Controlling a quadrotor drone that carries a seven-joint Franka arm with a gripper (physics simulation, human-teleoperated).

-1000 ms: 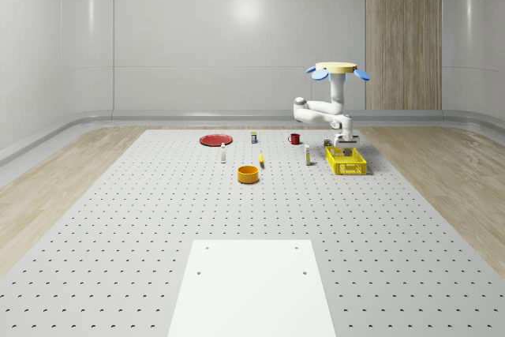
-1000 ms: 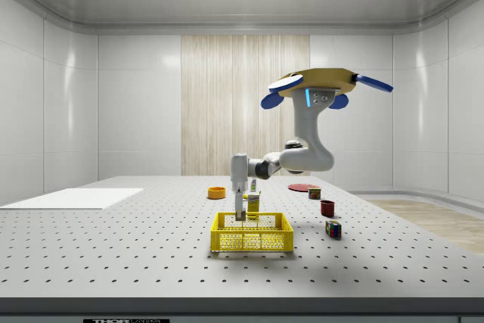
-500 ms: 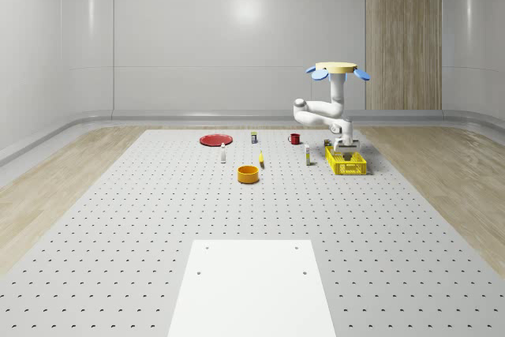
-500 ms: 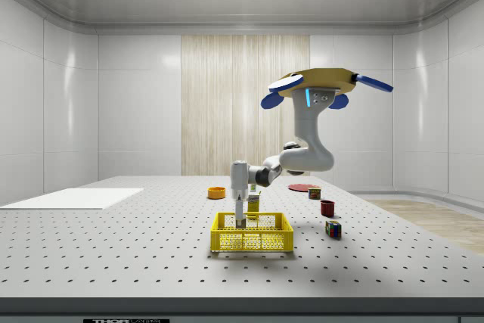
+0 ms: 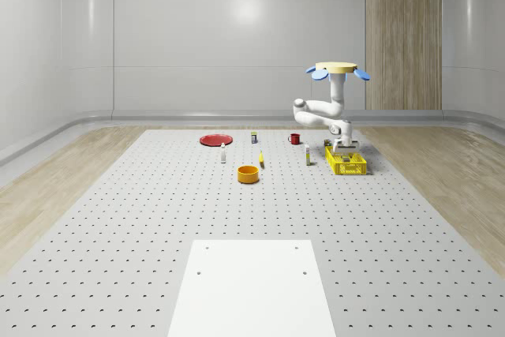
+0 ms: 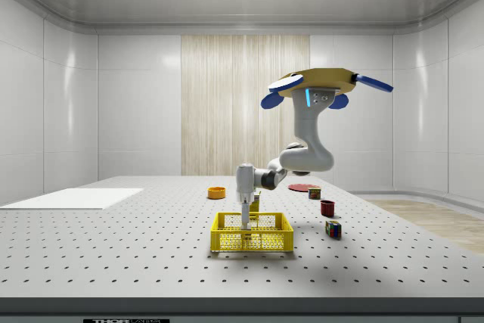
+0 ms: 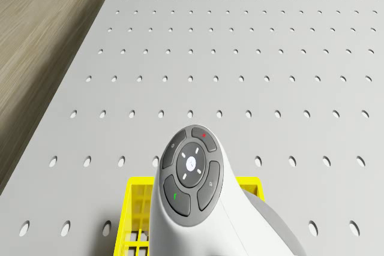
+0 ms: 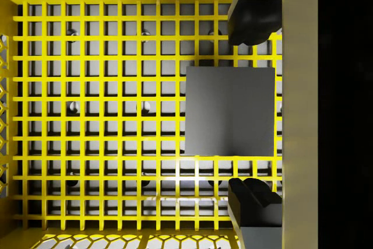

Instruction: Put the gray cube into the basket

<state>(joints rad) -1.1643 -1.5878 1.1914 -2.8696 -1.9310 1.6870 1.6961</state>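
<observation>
Lowered into the basket [image 8: 105, 115], spread jaws flank the gray cube [image 8: 230, 110] near the middle.

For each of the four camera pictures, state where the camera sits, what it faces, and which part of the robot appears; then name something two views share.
Whole-scene view: high, off the robot, overlooking the table; drone hovering beside the basket.
Side view: table height, facing the basket; drone, arm, gripper reaching into it.
Drone view: on the drone body, looking down; arm above the basket.
Wrist view: along the gripper; fingers flank the gray cube.
Shared: all four show the yellow basket.
</observation>
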